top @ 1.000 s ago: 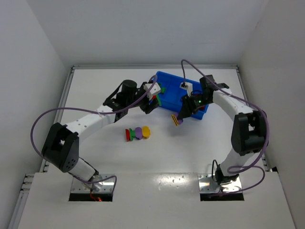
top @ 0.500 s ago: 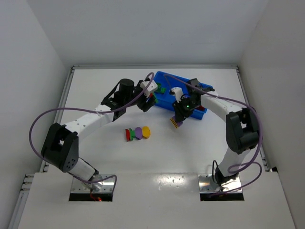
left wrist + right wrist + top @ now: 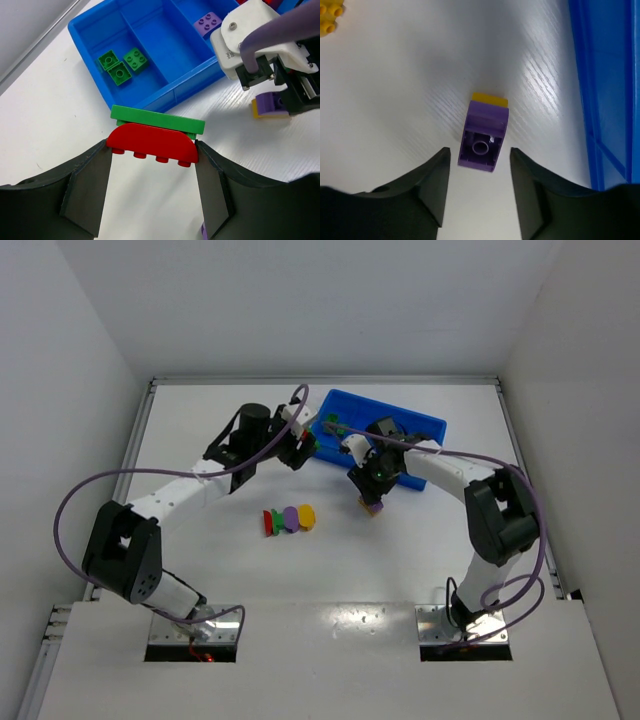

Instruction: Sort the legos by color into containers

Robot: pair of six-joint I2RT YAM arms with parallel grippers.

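White counter [image 3: 200, 420], blue bin [image 3: 425, 427] toward its far side. The left hand [image 3: 152, 155] clamps a red-and-green stack [image 3: 152, 142] just beside the bin. The right hand [image 3: 479, 151] stands narrowly parted around a purple-and-yellow stack [image 3: 482, 135] on the counter, seemingly not touching it. Inside the bin are two green legos [image 3: 122, 67] and, in another section, a purple brick [image 3: 208, 22].

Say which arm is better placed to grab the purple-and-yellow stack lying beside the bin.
Right. The right claw hangs open astride the purple-and-yellow stack on the table; the left claw is shut on a red-and-green stack.
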